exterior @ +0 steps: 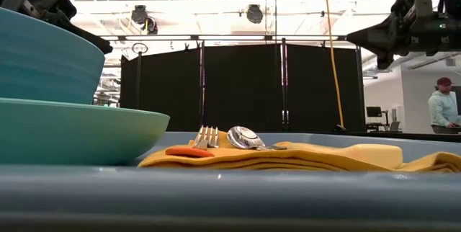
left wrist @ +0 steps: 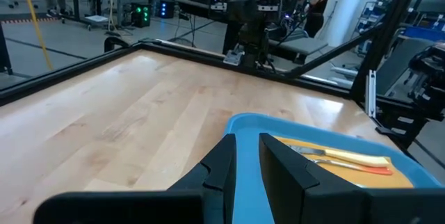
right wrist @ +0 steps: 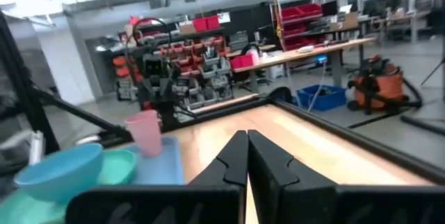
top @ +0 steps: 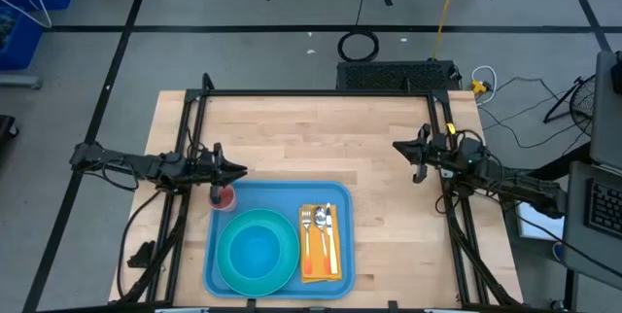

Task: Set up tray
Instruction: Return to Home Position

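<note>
Withdrawal is judged best made upward, so nothing on the tray, set on the desk between the arms, is brushed; left tool, slightly parted, hangs by its corner; right tool, closed, well apart.

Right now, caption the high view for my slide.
Tray set with teal plate, pink cup, cutlery on yellow napkin; left tool and right tool at the table's sides.
</note>
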### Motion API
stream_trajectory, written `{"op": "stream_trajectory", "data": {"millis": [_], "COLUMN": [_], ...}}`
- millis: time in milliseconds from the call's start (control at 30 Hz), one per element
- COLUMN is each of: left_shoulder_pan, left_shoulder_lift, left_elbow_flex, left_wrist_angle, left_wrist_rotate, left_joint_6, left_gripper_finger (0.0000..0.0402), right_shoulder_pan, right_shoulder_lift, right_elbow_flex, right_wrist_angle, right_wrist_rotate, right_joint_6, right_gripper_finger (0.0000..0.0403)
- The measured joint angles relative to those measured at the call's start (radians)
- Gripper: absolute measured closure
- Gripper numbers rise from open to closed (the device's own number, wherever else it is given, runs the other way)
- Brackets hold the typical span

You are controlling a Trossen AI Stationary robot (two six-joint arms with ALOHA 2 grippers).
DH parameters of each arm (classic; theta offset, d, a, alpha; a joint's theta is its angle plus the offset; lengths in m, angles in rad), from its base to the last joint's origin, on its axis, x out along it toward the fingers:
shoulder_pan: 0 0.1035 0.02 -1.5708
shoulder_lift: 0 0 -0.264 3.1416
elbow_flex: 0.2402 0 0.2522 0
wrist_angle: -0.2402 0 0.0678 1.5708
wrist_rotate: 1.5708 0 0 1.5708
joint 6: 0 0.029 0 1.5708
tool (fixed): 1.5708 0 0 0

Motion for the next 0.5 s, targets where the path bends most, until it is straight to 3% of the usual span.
{"op": "stream_trajectory", "data": {"millis": [500], "left_shoulder_pan": [0.000], "left_shoulder_lift": [0.004], "left_elbow_flex": [-0.002], "left_wrist_angle": [0.026], "left_wrist_rotate": [0.001], "left_joint_6": [0.003], "left_gripper_finger": [0.0334], "right_shoulder_pan": [0.000], "right_shoulder_lift": [0.000], "right_elbow_flex": [0.000], "right_wrist_angle": [0.000], "right_wrist_rotate": [-0.021], "right_joint_6": [0.056], "right_gripper_finger": [0.0403]}}
